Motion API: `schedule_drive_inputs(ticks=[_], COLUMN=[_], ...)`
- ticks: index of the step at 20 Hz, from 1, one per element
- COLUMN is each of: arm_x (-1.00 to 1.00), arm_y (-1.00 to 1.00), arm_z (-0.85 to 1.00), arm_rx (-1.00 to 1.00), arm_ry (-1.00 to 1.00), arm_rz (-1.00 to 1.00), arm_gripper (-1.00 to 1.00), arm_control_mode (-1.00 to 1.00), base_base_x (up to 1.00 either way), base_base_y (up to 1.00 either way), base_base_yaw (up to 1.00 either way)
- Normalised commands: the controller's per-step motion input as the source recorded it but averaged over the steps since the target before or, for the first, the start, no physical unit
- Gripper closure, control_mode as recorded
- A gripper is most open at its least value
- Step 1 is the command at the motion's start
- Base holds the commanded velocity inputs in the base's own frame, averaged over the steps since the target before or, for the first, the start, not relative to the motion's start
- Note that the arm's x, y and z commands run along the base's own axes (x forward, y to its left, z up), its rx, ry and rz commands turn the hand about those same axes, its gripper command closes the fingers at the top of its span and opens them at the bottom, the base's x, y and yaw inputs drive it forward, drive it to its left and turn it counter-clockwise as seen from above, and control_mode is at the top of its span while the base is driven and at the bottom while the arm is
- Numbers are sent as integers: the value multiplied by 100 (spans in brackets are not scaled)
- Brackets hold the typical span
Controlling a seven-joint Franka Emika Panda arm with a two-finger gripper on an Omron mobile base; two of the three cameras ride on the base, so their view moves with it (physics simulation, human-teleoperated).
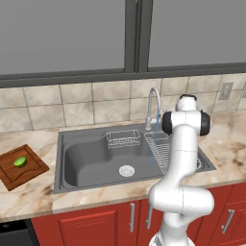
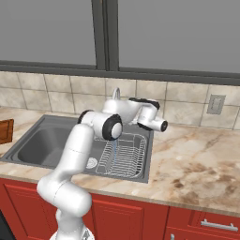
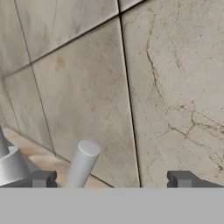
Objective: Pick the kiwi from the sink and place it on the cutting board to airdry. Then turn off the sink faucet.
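The gripper (image 3: 111, 179) stands with its jaws spread wide and nothing between them, the two dark fingertips (image 3: 43, 178) set far apart at the foot of the hand view; between them, nearer the one tip, rises the small grey lever (image 3: 83, 162) of the sink faucet (image 1: 153, 106), with the tap's round silver base just beside it and the beige wall tiles (image 3: 87, 87) close behind; the tall gooseneck arches over the sink (image 1: 86, 158), a thin stream of water falling from its spout toward the wire rack (image 1: 161, 149) on the basin's right side; the kiwi (image 1: 20, 161), small, rounded and bright green, lies on the cutting board (image 1: 29, 170), a square reddish-brown board with a darker rim that rests on the counter well to the left of the basin; the dark grey basin shows its round silver drain (image 1: 126, 170) and a small wire basket (image 1: 123, 139) at the back; around it runs a marbled beige countertop (image 2: 197, 164) over red cabinet fronts (image 1: 96, 223), with a tiled backsplash, a wall outlet (image 2: 214, 104) and a dark-framed window (image 1: 67, 33) above
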Motion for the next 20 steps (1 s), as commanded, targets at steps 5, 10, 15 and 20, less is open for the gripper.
schedule_drive_inputs(ticks=[5,10,15,20], arm_x=[19,32,38,43], arm_y=[91,100,100,100], arm_z=[22,28,26,25], arm_rx=[-5,-12,-16,-17], arm_ry=[-4,-5,-6,-6], arm_rz=[9,13,10,7], arm_gripper=[-100,-100,-100,-100], arm_control_mode=[-100,-100,-100,-100], base_base_x=[0,0,0,0], base_base_y=[0,0,0,0], base_base_yaw=[0,0,0,0])
